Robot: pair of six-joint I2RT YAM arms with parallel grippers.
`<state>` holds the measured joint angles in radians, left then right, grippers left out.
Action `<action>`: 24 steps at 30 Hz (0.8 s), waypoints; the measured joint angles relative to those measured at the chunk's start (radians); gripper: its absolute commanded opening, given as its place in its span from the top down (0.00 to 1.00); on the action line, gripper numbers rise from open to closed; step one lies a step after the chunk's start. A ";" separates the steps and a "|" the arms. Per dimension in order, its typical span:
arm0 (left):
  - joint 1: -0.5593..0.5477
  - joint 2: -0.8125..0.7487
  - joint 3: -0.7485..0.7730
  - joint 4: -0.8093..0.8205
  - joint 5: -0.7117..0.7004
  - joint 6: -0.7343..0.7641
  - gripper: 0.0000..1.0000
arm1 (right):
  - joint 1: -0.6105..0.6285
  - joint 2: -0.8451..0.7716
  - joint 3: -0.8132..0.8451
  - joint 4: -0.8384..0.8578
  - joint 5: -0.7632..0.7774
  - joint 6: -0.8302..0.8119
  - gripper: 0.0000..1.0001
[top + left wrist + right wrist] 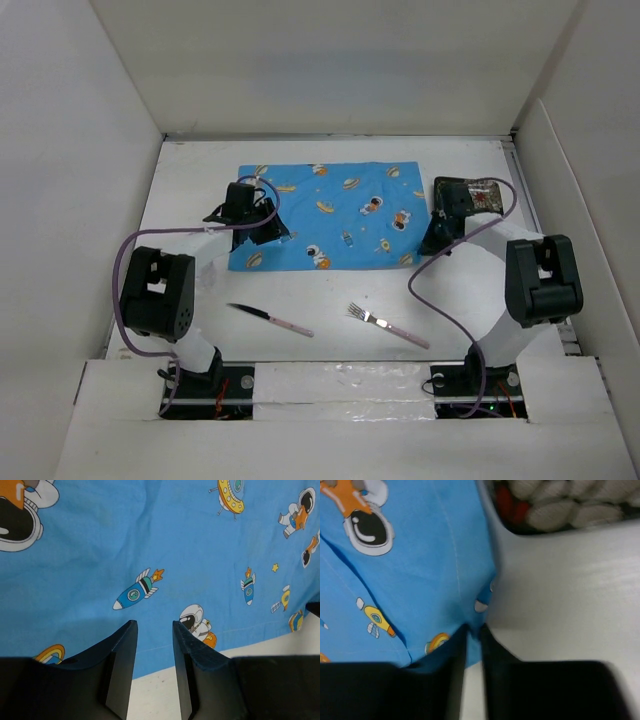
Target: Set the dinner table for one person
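The white tabletop (330, 300) spreads wide on every side of a blue cartoon-print cloth (340, 215) lying on it. The left fingers (122, 650) stand partly apart over the cloth's near left edge, holding nothing. The right fingers (454, 670) are closed to a slit, pinching the cloth's near right corner. A knife (270, 319) and a fork (388, 326) lie on the near side of the cloth.

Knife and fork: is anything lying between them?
No. The top view shows only bare white table between the knife and the fork.
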<state>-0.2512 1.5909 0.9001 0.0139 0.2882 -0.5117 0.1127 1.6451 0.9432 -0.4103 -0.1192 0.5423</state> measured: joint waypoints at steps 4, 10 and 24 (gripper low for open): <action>0.005 0.026 0.000 0.017 -0.002 -0.013 0.69 | 0.037 0.069 0.100 -0.039 0.034 0.002 0.93; 0.014 0.034 -0.001 0.022 -0.014 -0.021 0.69 | 0.123 0.031 0.318 -0.171 0.139 -0.039 0.47; 0.019 0.027 0.001 0.005 -0.065 -0.012 0.69 | 0.132 -0.109 0.166 -0.202 0.173 -0.045 0.86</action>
<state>-0.2317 1.6184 0.9012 0.0193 0.2234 -0.5236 0.2451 1.5364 1.1095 -0.6121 0.0536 0.4976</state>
